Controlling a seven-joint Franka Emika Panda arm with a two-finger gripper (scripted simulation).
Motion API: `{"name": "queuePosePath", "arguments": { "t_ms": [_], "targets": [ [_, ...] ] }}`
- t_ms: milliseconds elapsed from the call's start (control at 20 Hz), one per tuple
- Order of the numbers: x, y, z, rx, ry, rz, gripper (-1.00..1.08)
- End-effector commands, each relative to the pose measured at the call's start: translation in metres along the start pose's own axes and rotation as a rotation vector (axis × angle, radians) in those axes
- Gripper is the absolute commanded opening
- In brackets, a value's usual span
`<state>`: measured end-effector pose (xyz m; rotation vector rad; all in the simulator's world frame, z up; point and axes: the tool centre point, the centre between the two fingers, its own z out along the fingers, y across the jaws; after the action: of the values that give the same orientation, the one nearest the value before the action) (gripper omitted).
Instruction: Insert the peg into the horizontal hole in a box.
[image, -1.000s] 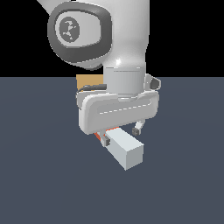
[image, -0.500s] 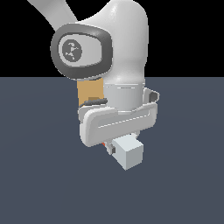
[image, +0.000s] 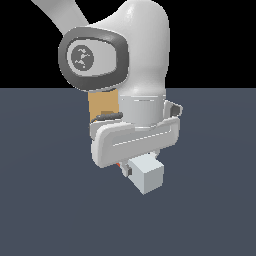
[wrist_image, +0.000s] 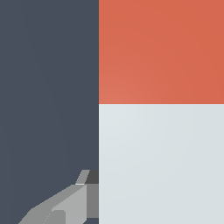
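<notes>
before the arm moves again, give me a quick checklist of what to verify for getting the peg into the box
1. Peg in the gripper: the square bar with a white-grey end and red-orange end sits right under the grey-white gripper, and one finger lies against its side. Ok, looks held.
2. Peg off the floor: cannot tell.
3. Plain tan wooden box located: ok, partly visible behind the arm.
4. Square hole in the box face: a darker patch shows, mostly hidden by the arm. Cannot tell.
5. Peg lined up with the hole: cannot tell; the arm blocks the gap between them.
6. Peg inserted: not ok, its white-grey end is out in the open, towards the camera.
</notes>
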<state>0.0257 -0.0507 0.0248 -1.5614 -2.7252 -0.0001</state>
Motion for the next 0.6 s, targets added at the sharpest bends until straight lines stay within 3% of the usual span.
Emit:
{"name": "queuePosePath", "arguments": {
  "t_ms": [0, 550],
  "targets": [
    [0.000, 0.000, 0.000, 0.000, 0.000, 0.002, -1.00],
    [0.014, -0.020, -0.007, 0.000, 0.000, 0.110, -1.00]
  ]
}}
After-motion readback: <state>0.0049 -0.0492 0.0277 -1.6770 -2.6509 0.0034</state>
